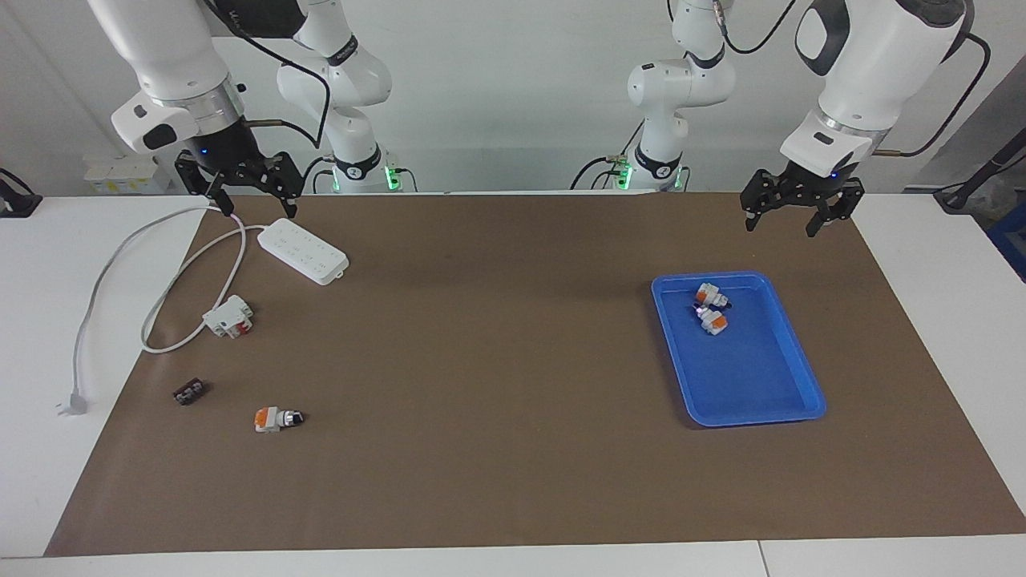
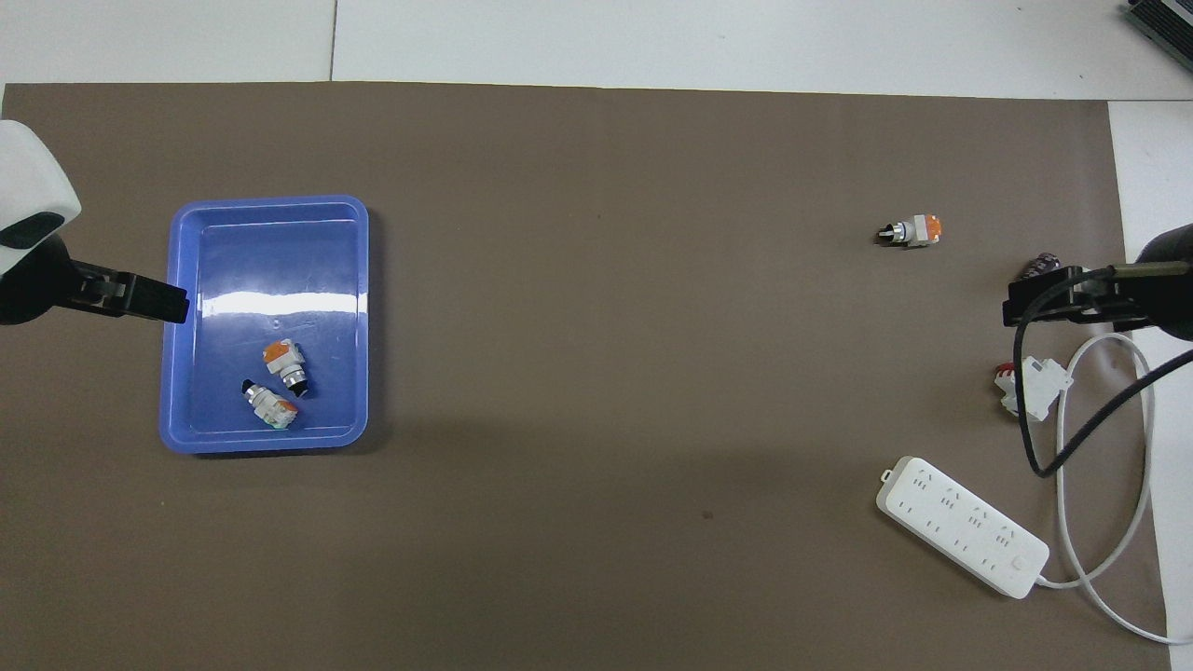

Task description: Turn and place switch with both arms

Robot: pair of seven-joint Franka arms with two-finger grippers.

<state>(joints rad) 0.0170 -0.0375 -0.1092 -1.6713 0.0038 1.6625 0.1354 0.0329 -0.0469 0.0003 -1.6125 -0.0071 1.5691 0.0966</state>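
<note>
A selector switch (image 1: 277,418) (image 2: 910,229) lies on its side on the brown mat toward the right arm's end. It shows an orange face, a silver collar and a black knob; no green face shows. Two similar switches (image 1: 711,296) (image 1: 712,321) lie in the blue tray (image 1: 753,393) (image 2: 270,252). My right gripper (image 1: 252,204) (image 2: 1016,308) hangs open in the air over the power strip's cord. My left gripper (image 1: 781,227) (image 2: 177,303) hangs open in the air beside the tray. Both are empty.
A white power strip (image 1: 304,251) (image 2: 960,524) with a looping cord (image 1: 160,312) lies near the right arm. A white-and-red block (image 1: 230,315) (image 2: 1030,387) and a small black part (image 1: 189,393) (image 2: 1044,264) lie near the cord.
</note>
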